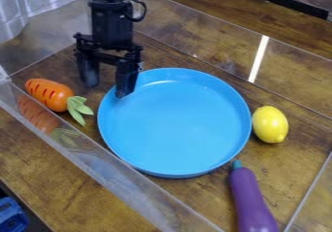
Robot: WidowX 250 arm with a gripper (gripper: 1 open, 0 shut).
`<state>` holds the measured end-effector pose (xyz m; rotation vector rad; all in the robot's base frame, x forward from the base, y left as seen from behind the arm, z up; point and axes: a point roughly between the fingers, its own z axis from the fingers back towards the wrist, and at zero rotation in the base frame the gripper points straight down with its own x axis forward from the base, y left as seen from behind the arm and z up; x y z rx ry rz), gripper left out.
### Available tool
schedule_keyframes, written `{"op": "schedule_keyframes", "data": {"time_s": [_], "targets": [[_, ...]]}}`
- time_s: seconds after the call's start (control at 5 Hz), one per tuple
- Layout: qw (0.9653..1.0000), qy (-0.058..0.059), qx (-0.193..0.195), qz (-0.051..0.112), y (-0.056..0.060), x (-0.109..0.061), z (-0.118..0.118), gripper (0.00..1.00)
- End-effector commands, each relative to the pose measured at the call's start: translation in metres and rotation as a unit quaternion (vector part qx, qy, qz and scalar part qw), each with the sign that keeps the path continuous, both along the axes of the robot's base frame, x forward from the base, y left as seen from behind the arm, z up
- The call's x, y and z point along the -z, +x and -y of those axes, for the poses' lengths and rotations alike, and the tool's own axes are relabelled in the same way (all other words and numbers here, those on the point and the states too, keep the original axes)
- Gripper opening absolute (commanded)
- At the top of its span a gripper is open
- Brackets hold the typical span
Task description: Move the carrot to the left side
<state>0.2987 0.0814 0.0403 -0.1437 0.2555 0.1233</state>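
Hanging open beside an orange carrot at left

Camera view: seeing a stubby orange toy carrot with dark ridge lines and green leaves (49,93) lying at the left, just beside a round blue plastic plate (173,124), with leaves pointing toward the rim. Already resting left of the plate, so possibly meeting the goal, though lacking any mark of where "left side" begins. Holding above the plate's upper left rim a black jointed end effector (108,75), with fingers parted and grasping nothing; probably hanging there either after a release or ahead of a grasp, without showing which. If needing a further shift, calling for a sideways approach and a grip on the thick body, while risking a knock against the plate or the clear transparent barrier (153,193) close by.

Keeping a smooth yellow toy lemon (270,124) and a long purple toy eggplant (251,201) on the right, outside the plate, probably serving as distractors. Supporting everything on a brown wooden bench (76,182). Showing no readable brand, label or writing anywhere.
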Motion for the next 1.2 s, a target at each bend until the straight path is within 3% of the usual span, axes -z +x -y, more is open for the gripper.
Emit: {"op": "schedule_keyframes", "data": {"time_s": [0.0, 1.0], "targets": [[0.9995, 0.008, -0.012, 0.026, 0.0079, -0.0146, -0.0116, 1.00], [0.9998, -0.005, -0.005, 0.021, 0.0100, -0.0126, -0.0134, 1.00]]}}
